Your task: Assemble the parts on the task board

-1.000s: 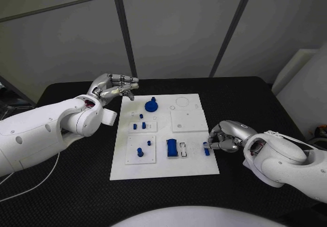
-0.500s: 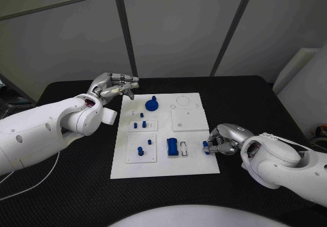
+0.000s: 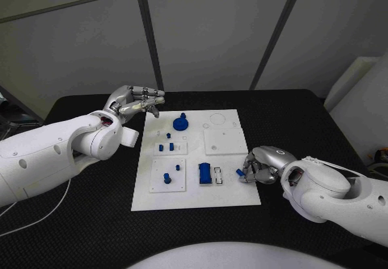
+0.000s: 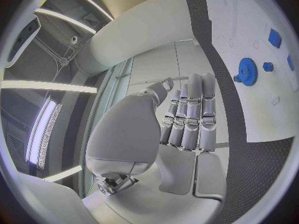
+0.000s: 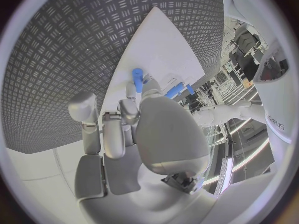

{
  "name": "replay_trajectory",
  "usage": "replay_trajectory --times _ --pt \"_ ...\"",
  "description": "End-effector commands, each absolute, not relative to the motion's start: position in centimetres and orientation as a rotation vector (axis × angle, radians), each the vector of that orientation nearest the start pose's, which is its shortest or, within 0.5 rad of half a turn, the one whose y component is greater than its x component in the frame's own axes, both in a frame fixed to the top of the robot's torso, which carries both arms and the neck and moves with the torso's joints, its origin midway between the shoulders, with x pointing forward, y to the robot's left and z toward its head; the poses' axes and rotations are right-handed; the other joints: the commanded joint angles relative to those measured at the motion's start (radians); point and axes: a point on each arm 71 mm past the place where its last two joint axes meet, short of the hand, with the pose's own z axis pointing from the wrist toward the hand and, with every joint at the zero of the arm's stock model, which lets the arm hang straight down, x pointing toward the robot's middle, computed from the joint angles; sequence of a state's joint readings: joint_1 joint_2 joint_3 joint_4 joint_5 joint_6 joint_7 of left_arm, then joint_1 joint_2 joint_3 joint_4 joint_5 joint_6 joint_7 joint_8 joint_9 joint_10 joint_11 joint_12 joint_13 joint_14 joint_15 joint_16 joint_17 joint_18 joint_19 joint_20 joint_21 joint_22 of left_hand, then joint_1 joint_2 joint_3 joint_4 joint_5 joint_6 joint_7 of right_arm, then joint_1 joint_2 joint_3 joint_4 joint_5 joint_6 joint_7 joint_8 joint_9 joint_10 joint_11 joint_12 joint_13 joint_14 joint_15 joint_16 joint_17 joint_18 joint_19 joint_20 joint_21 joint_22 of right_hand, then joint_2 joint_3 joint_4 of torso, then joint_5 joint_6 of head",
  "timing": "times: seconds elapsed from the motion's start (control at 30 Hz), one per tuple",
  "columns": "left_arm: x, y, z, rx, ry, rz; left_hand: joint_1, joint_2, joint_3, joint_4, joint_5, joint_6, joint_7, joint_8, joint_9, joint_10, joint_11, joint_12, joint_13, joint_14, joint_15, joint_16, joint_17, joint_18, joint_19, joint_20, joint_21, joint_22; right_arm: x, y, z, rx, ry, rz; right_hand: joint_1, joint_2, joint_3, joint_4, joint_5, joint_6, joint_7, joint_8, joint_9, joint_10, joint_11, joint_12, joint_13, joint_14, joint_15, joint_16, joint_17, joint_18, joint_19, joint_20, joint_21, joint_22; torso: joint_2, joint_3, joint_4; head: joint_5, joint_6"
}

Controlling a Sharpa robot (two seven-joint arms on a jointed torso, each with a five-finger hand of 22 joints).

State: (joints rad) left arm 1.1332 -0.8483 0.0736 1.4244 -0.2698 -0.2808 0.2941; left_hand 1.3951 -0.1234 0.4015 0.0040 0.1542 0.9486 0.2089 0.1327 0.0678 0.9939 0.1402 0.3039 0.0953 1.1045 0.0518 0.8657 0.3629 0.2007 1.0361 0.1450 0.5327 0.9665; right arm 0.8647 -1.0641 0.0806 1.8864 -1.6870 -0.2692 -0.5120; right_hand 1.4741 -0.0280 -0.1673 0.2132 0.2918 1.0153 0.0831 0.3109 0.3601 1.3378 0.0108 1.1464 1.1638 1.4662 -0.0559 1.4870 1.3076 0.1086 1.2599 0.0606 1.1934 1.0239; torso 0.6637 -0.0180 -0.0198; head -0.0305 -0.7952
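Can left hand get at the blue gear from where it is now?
Probably yes. The left hand hangs empty, fingers apart, past the task board's far left corner, and the blue gear stands just inside that corner with nothing between them. The right hand is at the opposite edge.

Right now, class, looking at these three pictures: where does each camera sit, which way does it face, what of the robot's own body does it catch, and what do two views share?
Head view: on the robot's head, facing down at the task board; both arms enter, left hand, right hand.
Left wrist view: behind the left hand, facing along its fingers past the board's edge.
Right wrist view: behind the right hand, facing the board; a small blue part at its fingertips.
Shared: the blue gear shows in head and left wrist views.
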Motion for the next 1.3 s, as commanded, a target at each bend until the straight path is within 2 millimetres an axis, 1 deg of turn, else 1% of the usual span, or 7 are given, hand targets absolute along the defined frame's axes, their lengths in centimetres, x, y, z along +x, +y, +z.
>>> replay_trajectory --times 0.03,0.17,0.5,0.7,1.07,1.2,1.3 --pt "50.8 23.8 -17.7 -0.935 1.467 -1.408 -0.001 0.006 -0.005 -0.001 -0.003 -0.005 0.003 0.005 0.000 -0.006 -0.001 0.006 -0.001 -0.005 0.001 -0.004 -0.002 -0.018 0.000 0.003 -0.006 -0.001 36.9 -21.7 -25.8 -0.173 1.922 0.302 0.056 0.025 0.031 -0.022 -0.078 0.004 0.001 -0.005 -0.004 -0.005 -0.006 -0.009 -0.006 0.073 -0.005 -0.004 0.107 0.005 0.001 -0.009 -0.006 0.000 -0.001 0.0009 0.0025 0.003 0.000" --pt "50.8 23.9 -17.7 -0.935 1.467 -1.406 -0.001 0.006 -0.005 -0.001 -0.003 -0.005 0.003 0.005 0.000 -0.006 -0.001 0.006 -0.001 -0.005 0.001 -0.004 -0.002 -0.018 0.000 0.003 -0.006 -0.001 37.0 -21.4 -25.9 -0.202 1.909 0.290 0.071 0.026 0.051 -0.029 -0.073 0.008 0.002 -0.010 -0.006 -0.006 -0.006 -0.011 -0.006 0.074 -0.004 -0.004 0.108 0.005 0.002 -0.008 -0.005 0.001 -0.001 -0.0001 0.0012 0.006 -0.001" --pt "50.8 23.9 -17.7 -0.936 1.467 -1.406 -0.001 0.006 -0.005 -0.001 -0.003 -0.005 0.003 0.005 0.000 -0.006 -0.002 0.006 -0.001 -0.005 0.001 -0.004 -0.002 -0.018 0.000 0.003 -0.006 -0.001 36.7 -21.2 -25.6 -0.154 1.912 0.316 0.060 0.044 0.108 -0.004 0.034 0.028 -0.008 -0.021 -0.012 0.002 -0.014 -0.006 0.002 0.076 -0.010 0.001 0.118 0.003 0.011 -0.011 0.004 0.015 -0.002 0.0000 -0.0004 0.008 -0.001" --pt "50.8 23.7 -17.8 -0.935 1.469 -1.408 0.000 0.007 -0.004 -0.002 -0.003 -0.006 0.003 0.005 0.000 -0.007 -0.002 0.007 -0.001 -0.005 0.001 -0.004 -0.002 -0.018 0.000 0.003 -0.006 -0.001 36.4 -21.2 -25.5 -0.062 1.963 0.362 0.073 0.044 0.156 -0.005 0.048 0.036 -0.012 -0.025 -0.013 0.005 -0.018 -0.006 0.006 0.078 -0.014 0.005 0.126 0.002 0.015 -0.016 0.009 0.022 -0.002 -0.0010 0.0030 0.006 0.003" --pt "50.8 23.6 -17.8 -0.935 1.470 -1.410 0.004 0.007 -0.004 -0.004 -0.003 -0.006 0.003 0.005 0.000 -0.007 -0.002 0.007 -0.001 -0.005 0.001 -0.004 -0.003 -0.018 0.000 0.003 -0.006 -0.002 35.9 -20.5 -24.5 0.207 1.919 0.518 0.029 0.001 0.237 0.028 0.082 0.048 -0.014 -0.036 -0.013 0.020 -0.019 0.007 0.020 0.081 -0.015 0.015 0.142 -0.001 0.024 -0.018 0.022 0.040 0.000 -0.0007 0.0002 0.008 0.003" --pt "50.8 23.5 -17.8 -0.933 1.472 -1.415 0.004 0.007 -0.004 -0.004 -0.003 -0.006 0.003 0.005 0.000 -0.007 -0.002 0.007 -0.001 -0.005 0.001 -0.004 -0.003 -0.018 0.000 0.003 -0.006 -0.002 36.6 -19.9 -23.5 0.245 1.866 0.565 0.009 -0.012 0.262 0.041 0.100 0.054 -0.017 -0.036 -0.011 0.026 -0.021 0.012 0.025 0.082 -0.016 0.017 0.146 -0.002 0.026 -0.019 0.024 0.043 0.002 0.0015 0.0002 0.009 0.003" --pt "50.9 23.4 -17.8 -0.933 1.472 -1.416 0.004 0.007 -0.004 -0.004 -0.003 -0.006 0.003 0.005 0.000 -0.007 -0.002 0.007 -0.001 -0.005 0.001 -0.004 -0.003 -0.018 0.000 0.003 -0.006 -0.002 36.9 -19.6 -23.3 0.267 1.863 0.587 -0.002 -0.020 0.273 0.048 0.102 0.056 -0.017 -0.036 -0.009 0.028 -0.021 0.012 0.027 0.082 -0.017 0.018 0.147 -0.002 0.027 -0.019 0.024 0.044 0.000 0.0002 0.0012 0.009 0.001"
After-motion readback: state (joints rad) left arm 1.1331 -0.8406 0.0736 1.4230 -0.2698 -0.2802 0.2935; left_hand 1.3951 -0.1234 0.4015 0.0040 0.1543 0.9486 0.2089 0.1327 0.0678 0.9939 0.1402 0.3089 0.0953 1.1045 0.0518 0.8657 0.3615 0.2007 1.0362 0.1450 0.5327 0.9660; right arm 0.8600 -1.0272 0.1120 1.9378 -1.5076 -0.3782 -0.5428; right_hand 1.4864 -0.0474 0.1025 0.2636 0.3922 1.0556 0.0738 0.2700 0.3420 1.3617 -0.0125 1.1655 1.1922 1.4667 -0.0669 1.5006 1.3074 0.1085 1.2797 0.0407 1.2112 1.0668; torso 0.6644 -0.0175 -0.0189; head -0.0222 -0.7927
